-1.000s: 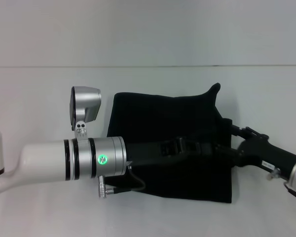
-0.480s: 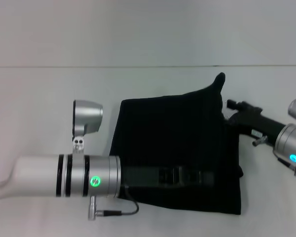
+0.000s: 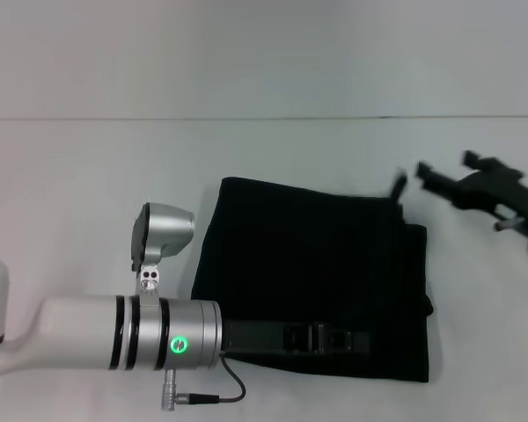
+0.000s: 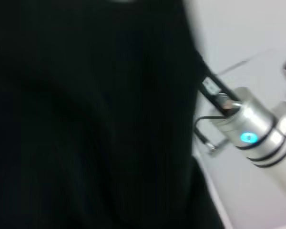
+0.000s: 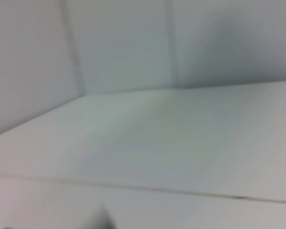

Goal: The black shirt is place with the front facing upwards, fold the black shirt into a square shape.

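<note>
Folded black shirt, seemingly squarish.

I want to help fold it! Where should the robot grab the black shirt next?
Probably at an outer corner of the black shirt, coming in from the right side. It lies flat in a folded block, so only edges and corners give something to pinch. The right hand hovers just off that side.

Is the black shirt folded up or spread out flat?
Folded. The black shirt lies as a compact, roughly square block on the table, with no sleeves or lettering showing.
</note>
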